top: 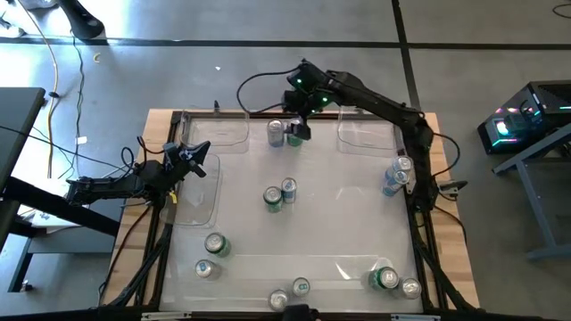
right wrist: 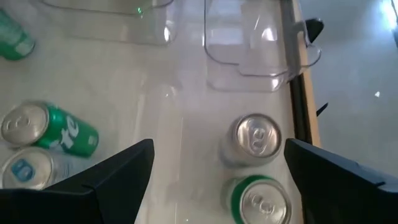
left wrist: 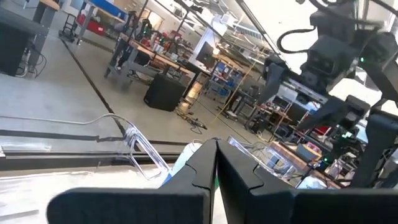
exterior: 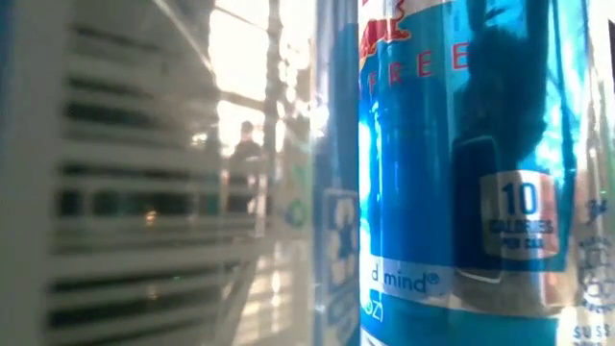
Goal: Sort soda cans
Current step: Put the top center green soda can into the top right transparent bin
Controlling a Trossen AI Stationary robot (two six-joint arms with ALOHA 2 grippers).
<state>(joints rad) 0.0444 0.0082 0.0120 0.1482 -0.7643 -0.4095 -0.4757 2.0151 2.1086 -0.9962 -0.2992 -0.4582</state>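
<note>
A wooden bench [top: 451, 241] is filling the overhead view, covered by a clear sheet with raised edges. Clear plastic trays are sitting on it: one at the left edge [top: 201, 192], two along the far edge [top: 223, 134] [top: 366, 134].

The right arm is reaching across the far side, its right gripper [top: 299, 127] hanging above two upright soda cans [top: 276, 132] between the two far trays. In the right wrist view its fingers [right wrist: 106, 180] are spread wide, holding nothing, with a silver-topped can [right wrist: 255, 138] and a green can [right wrist: 261, 200] standing between them below.

The left arm is waiting at the bench's left edge, its left gripper [top: 192, 160] over the left tray, fingers [left wrist: 193, 180] pressed together and empty.

The other cans are scattered well apart: a pair at the centre [top: 279, 194], two at the right edge [top: 398, 176], two near left [top: 211, 254], two near centre [top: 290, 294], two near right [top: 396, 283]. A blue can [exterior: 461, 173] is blocking the low view.

The step in hand is likely picking one can from the far pair. Since the two are standing just beside each other, it seems best to centre the open fingers on one can only, descend straight, and close on its body without knocking the neighbour over.
</note>
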